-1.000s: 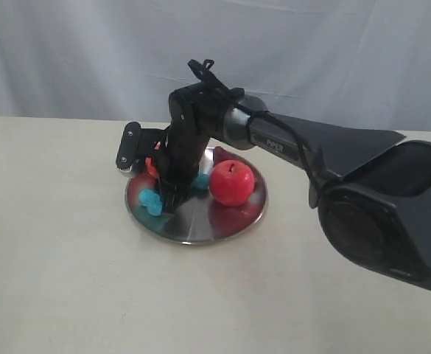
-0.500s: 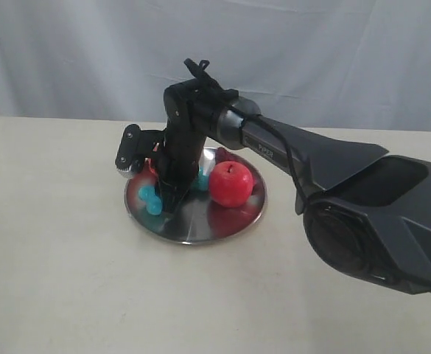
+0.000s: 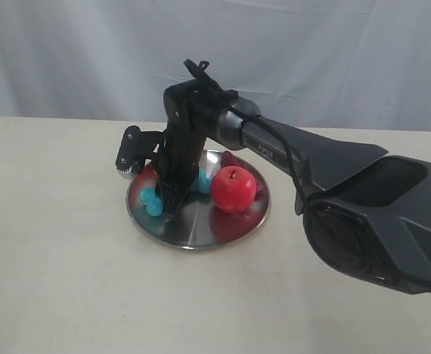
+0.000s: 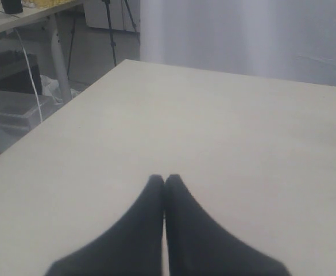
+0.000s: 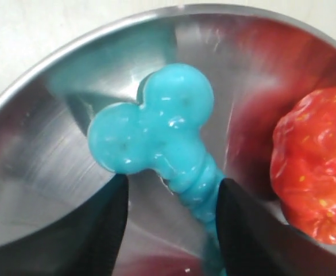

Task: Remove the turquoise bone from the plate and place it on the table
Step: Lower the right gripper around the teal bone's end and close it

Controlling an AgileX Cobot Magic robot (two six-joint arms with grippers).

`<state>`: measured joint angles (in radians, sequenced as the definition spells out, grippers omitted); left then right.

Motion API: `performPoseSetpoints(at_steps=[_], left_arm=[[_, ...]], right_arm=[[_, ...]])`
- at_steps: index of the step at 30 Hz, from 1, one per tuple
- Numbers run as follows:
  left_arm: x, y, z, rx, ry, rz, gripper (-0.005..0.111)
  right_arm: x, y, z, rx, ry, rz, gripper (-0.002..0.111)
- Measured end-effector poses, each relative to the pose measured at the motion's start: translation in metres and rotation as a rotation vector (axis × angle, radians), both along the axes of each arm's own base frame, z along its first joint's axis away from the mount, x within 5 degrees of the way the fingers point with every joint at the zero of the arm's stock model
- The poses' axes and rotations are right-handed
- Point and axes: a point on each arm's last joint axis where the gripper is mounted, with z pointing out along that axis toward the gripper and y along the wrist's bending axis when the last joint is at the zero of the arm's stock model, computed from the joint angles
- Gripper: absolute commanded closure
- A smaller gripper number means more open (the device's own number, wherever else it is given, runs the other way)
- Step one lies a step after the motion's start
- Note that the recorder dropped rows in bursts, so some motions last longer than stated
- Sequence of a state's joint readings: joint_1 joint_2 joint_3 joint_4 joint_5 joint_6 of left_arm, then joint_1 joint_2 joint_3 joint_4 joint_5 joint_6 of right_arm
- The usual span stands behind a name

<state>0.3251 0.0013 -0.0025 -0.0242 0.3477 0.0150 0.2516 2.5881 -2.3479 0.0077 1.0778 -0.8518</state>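
The turquoise bone [image 3: 153, 199] lies on the left part of the shiny steel plate [image 3: 200, 240], with its far end showing past the arm. My right gripper [image 3: 169, 206] points down onto it. In the right wrist view the bone [image 5: 156, 126] has its lobed end beyond the fingers. The ribbed shaft runs between the open right gripper [image 5: 173, 183]; one finger touches the shaft and the other stands apart from it. The bone still rests on the plate [image 5: 35, 155]. My left gripper [image 4: 165, 178] is shut and empty above the bare table [image 4: 213, 115].
A red apple [image 3: 234, 189] stands on the right half of the plate. A bumpy red fruit [image 5: 314, 178] lies close beside the bone. Beige tabletop [image 3: 68, 280] surrounds the plate. The bulky dark right arm [image 3: 362, 199] spans the right side, and a grey curtain hangs behind.
The right gripper has settled slightly lower over the bone. The plate and the apple have shifted a little toward the front right. The bone remains on the plate.
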Motion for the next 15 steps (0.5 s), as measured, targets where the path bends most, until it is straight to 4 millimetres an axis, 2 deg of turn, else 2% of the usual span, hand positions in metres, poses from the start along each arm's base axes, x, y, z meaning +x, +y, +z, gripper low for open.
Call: performPoseSetpoints(at_steps=[11,13,15], left_arm=[[0.0,0.0,0.0,0.0,0.0,0.0,0.107],[0.0,0.0,0.0,0.0,0.0,0.0,0.107],[0.0,0.0,0.0,0.0,0.0,0.0,0.107]], right_arm=[[0.0031,0.0002,-0.0062,-0.002,-0.022,0.001,0.062],[0.0033,0.0002,-0.0061,-0.001,-0.025,0.001,0.065],[0.0036,0.0003,-0.0063,-0.001,-0.027,0.001,0.075]])
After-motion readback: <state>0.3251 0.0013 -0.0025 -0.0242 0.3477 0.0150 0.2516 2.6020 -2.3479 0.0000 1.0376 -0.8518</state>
